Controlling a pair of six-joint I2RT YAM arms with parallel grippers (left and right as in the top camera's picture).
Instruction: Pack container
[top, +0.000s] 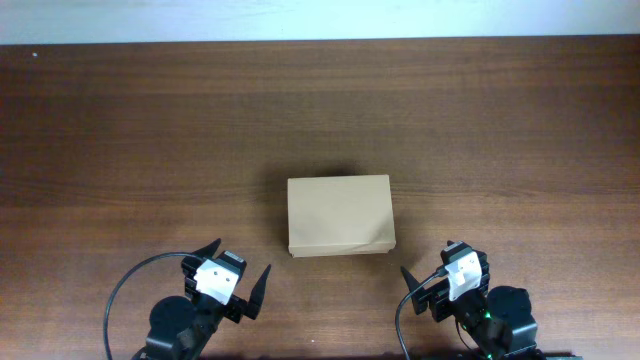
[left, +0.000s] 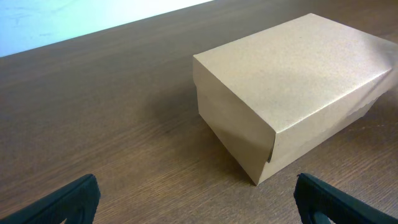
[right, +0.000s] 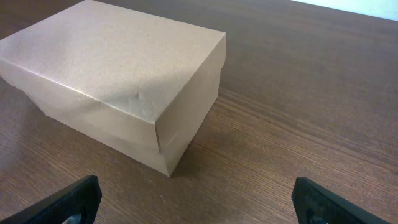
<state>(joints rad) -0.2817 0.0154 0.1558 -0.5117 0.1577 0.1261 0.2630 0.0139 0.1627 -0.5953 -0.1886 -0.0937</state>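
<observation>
I see the closed brown cardboard box (top: 340, 215) mid-way on the table (top: 120, 130), long axis crosswise. It lies ahead, between left gripper (top: 241, 257) and right gripper (top: 428, 258). Both jaws stand wide, empty.

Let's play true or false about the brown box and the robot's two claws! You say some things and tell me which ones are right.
1. The plain brown cardboard box has its lid shut. True.
2. The left gripper is holding the box. False: its jaws are open, it is apart from the box and it holds nothing.
3. The right gripper is open and empty. True.
4. The box sits on a white table. False: it sits on a dark brown wooden table.
</observation>
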